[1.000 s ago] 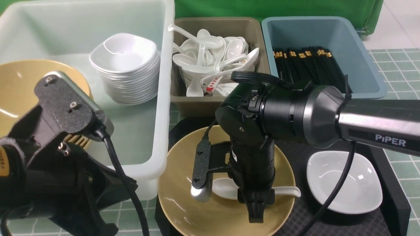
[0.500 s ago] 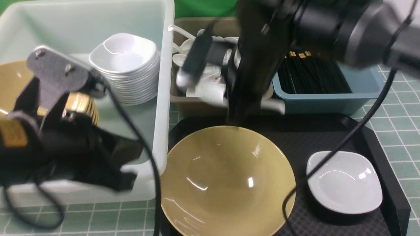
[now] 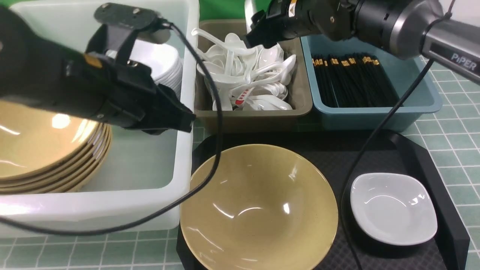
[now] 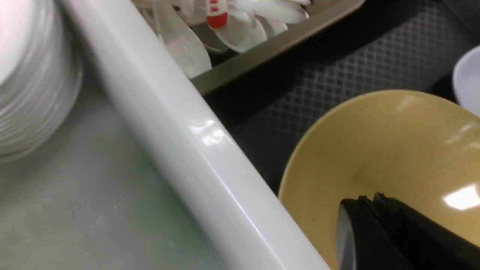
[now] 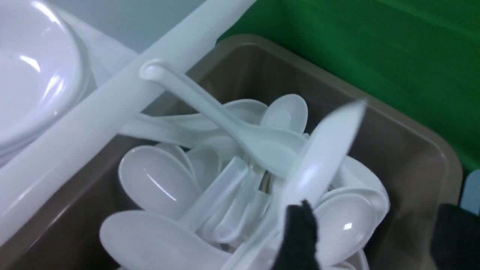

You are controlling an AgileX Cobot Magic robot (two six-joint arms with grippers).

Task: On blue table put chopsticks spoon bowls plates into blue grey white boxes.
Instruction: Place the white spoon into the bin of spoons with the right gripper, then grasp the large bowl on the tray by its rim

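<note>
My right gripper point(image 3: 257, 37) hangs over the olive-grey box point(image 3: 255, 112), jaws wide apart in the right wrist view point(image 5: 375, 232). A plain white spoon point(image 5: 326, 150), blurred, sticks up above the spoon pile beside one finger point(image 5: 300, 232). My left gripper point(image 3: 185, 120) is shut and empty over the white tub's point(image 3: 185, 157) right rim. In the left wrist view point(image 4: 369, 198) it sits above the edge of a yellow bowl point(image 4: 393, 150). That bowl point(image 3: 258, 206) and a white plate point(image 3: 393, 208) rest on the black tray point(image 3: 431, 157).
The tub holds stacked yellow bowls point(image 3: 45, 146) and stacked white plates point(image 3: 170, 71). The blue box point(image 3: 375, 116) holds black chopsticks point(image 3: 352, 78). A red-marked spoon point(image 3: 243, 95) lies in the grey box. Teal table tiles point(image 3: 457, 112) show at right. The left arm's cable point(image 3: 210, 150) droops over the tub rim.
My right gripper lifted the white spoon out of the yellow bowl, carried it back over the grey box and opened. My left arm swung right over the tub.
</note>
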